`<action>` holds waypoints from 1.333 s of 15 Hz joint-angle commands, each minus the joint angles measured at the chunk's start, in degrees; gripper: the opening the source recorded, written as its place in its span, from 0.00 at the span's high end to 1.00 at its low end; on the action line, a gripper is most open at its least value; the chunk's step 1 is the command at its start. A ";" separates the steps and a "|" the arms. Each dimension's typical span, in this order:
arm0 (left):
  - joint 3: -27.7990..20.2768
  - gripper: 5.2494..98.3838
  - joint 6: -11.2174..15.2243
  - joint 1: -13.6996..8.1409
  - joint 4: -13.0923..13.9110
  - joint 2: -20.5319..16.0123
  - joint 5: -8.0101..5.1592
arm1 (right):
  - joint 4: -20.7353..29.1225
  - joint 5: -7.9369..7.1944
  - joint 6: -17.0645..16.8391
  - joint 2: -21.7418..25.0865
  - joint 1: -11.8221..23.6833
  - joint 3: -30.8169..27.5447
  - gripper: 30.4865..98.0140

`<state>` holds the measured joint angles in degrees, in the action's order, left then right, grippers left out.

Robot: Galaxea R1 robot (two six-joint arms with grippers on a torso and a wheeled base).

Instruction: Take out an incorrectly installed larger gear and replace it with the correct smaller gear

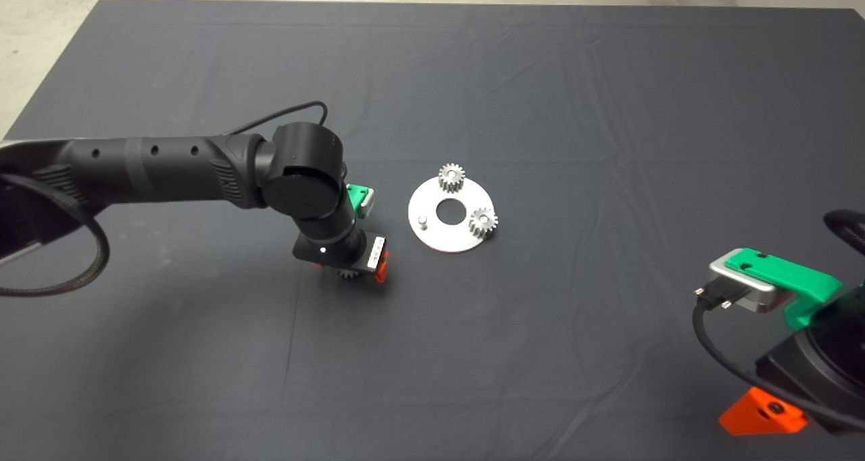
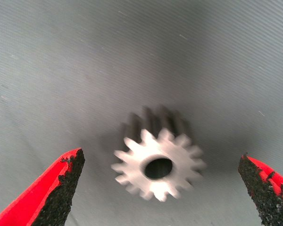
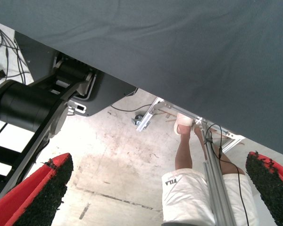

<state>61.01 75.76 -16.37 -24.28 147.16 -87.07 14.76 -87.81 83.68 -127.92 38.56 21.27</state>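
Observation:
The smaller gear [image 2: 158, 167], bright silver with a wide dark bore, lies flat on the mat left of the round silver plate [image 1: 446, 234]. My left gripper [image 2: 160, 156] hovers straight over it, open, with one finger on each side and neither touching. In the head view the left gripper [image 1: 351, 272] hides all but a sliver of this gear [image 1: 348, 274]. Two gears stand on the plate, one at its far edge [image 1: 451, 177] and one with darker flanks at its right edge [image 1: 483, 222]. I cannot tell which is the larger gear. One peg [image 1: 421, 221] on the plate is bare.
My right gripper [image 1: 763, 414] waits open at the lower right edge of the mat. Its wrist view shows the floor, the robot base [image 3: 33, 108] and a person's leg [image 3: 188, 155] beyond the mat edge.

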 commanded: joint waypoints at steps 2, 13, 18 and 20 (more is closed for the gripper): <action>0.94 0.16 -0.53 -0.77 -0.68 0.02 -1.53 | -1.49 -5.35 -0.27 -0.09 0.73 -0.11 0.02; 0.76 0.25 -1.06 -0.77 -0.50 0.19 -1.18 | -1.49 -5.35 -0.27 0.03 0.82 -0.11 0.02; 0.85 0.31 -0.71 -0.77 -0.50 0.45 -0.91 | -1.49 -5.35 -0.27 -0.01 0.82 -0.11 0.02; 0.76 0.31 -0.61 -0.77 -0.41 0.37 -0.65 | -1.49 -5.35 -0.27 0.07 0.82 -0.11 0.02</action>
<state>61.93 74.99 -16.37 -24.49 147.51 -87.07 14.76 -87.74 83.65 -127.92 38.56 21.27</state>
